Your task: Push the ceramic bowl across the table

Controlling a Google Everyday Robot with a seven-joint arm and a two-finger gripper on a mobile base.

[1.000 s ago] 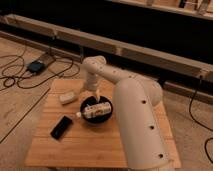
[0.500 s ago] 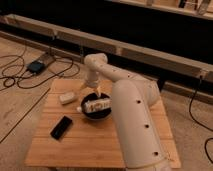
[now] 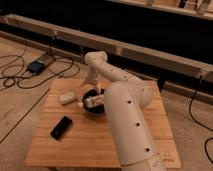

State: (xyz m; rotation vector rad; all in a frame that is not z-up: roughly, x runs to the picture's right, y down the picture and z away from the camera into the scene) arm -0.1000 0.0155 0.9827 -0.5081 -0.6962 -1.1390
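Table (image 3: 100,135): end effector (image 3: 91,102), bowl (image 3: 95,107) farther.

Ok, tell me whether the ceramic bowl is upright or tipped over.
Upright: the ceramic bowl sits on the table with its opening facing up. The claw is at the bowl, reaching into its opening.

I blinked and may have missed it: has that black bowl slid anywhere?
Yes. The ceramic bowl, with the gripper in it, has slid toward the table's far edge.

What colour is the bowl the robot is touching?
Glossy black. The ceramic bowl shows in the camera view, with the gripper at it.
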